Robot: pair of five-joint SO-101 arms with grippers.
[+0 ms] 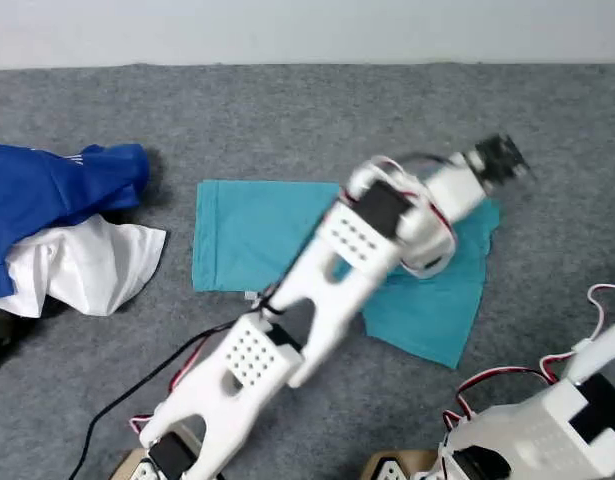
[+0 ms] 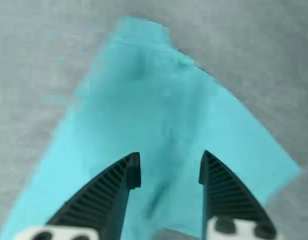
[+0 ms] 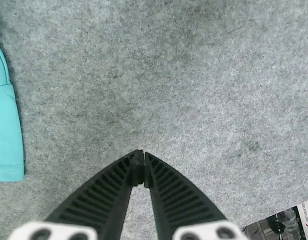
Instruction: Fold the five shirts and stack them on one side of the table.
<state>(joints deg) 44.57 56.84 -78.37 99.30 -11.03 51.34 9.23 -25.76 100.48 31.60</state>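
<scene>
Left gripper (image 2: 170, 170) spread above teal shirt (image 1: 247, 235)
Shirt lies flat on the mat (image 1: 287, 120); right gripper (image 3: 140, 167) clenched empty beside it. Shallow pinch may catch one layer, dragging it crooked.

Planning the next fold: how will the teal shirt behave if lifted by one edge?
The teal shirt lies flat and thin, so it will probably drape limply, not hold shape. The grey felt-like table cover may grip it, so pushing likely bunches it.
</scene>
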